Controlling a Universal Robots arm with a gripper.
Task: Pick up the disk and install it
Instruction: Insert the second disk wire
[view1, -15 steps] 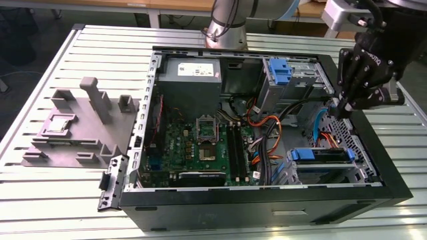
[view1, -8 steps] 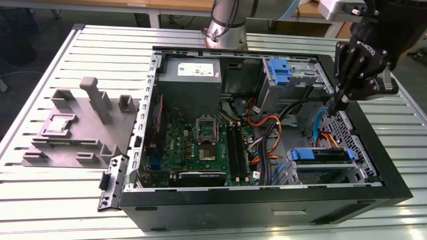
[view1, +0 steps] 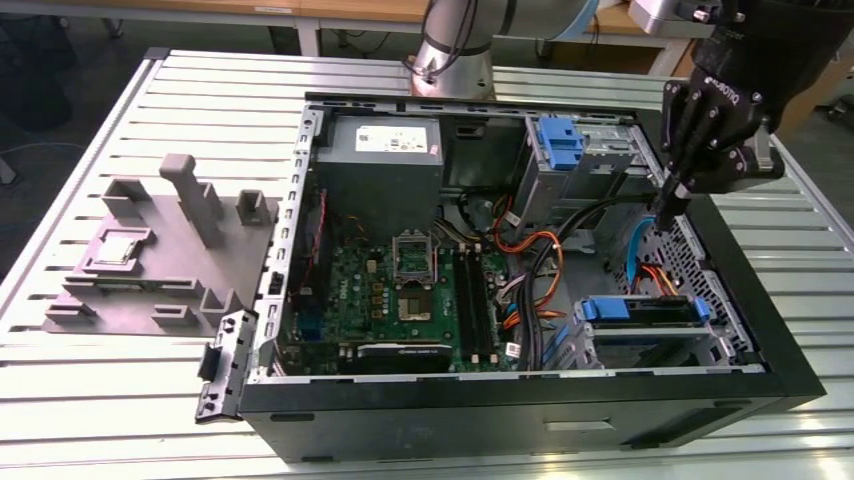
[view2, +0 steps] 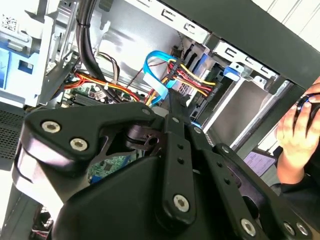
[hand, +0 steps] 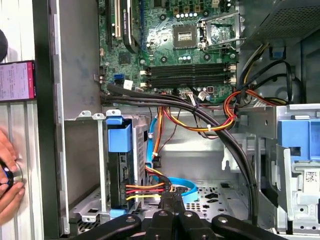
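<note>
I'm seeing my gripper hanging with fingers together, empty, inside the open computer case. The disk is sitting in its bay, between three and four o'clock in the exterior view. The first wrist view is showing a person's hand beyond.

We see even, bright overhead light on the pale bench, with soft shadow inside the open case. In the second wrist view the gripper looms near and slightly soft, with mild glare on metal.
</note>
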